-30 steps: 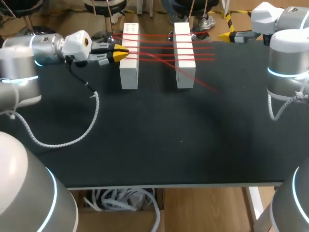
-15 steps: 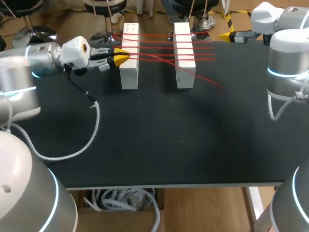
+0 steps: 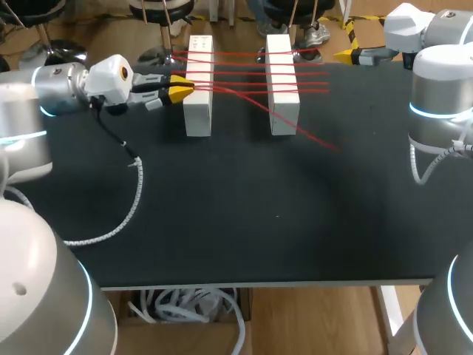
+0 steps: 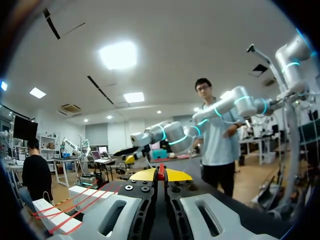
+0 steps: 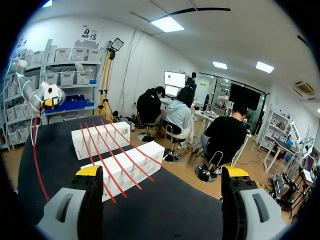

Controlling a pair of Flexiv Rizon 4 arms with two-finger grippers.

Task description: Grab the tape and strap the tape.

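Two white blocks [image 3: 198, 87] [image 3: 282, 83] stand side by side at the back of the black table [image 3: 244, 214]. Red tape [image 3: 240, 72] runs between them in several strands. My left gripper [image 3: 179, 90] sits just left of the left block, shut on the red tape [image 4: 161, 170]. From there a loose strand [image 3: 310, 134] crosses in front of the right block and ends in the air over the table. My right gripper [image 3: 346, 55] hangs open at the back right with nothing in it. In the right wrist view the right gripper [image 5: 162, 172] faces both blocks [image 5: 125, 167], with the tape [image 5: 107, 155] across them.
A coiled grey cable [image 3: 129, 203] from my left arm lies on the table's left part. The blocks stand close to the far edge.
My left gripper has shifted slightly left and toward the front with the tape. The loose strand's free end has swung a little nearer in the air over the table. The right arm has kept still.
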